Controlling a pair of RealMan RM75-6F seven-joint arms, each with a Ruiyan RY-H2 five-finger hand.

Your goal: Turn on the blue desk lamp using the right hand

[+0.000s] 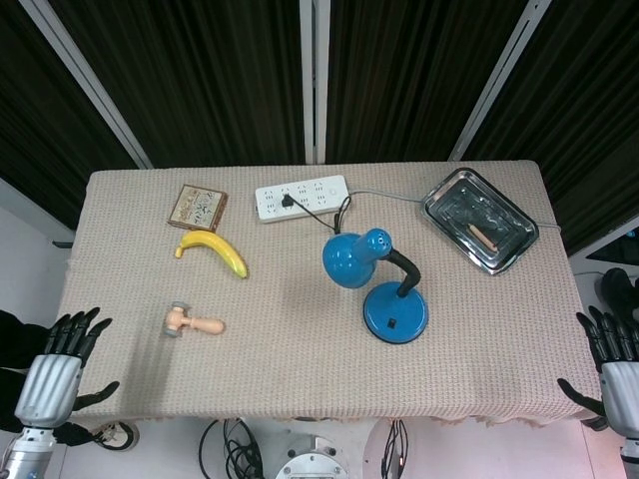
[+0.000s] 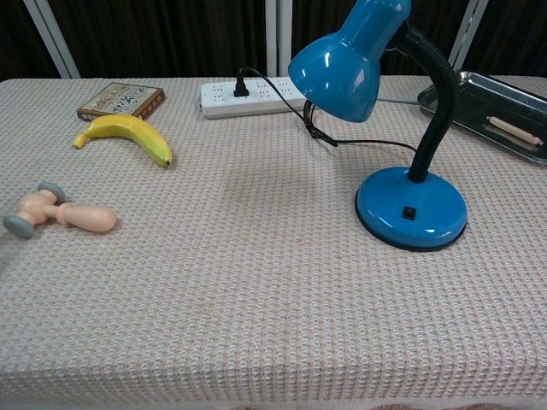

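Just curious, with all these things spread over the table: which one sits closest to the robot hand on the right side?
The metal tray. It lies nearer the right robot hand than the round base of the blue desk lamp.

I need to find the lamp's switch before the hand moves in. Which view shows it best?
The chest view: the black switch sits large and clear on the front of the blue desk lamp base. The head view shows it too, but only as a tiny dark mark seen from above.

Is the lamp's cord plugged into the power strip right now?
Yes, in the chest view the blue desk lamp's black cord runs back to a plug seated in the white power strip.
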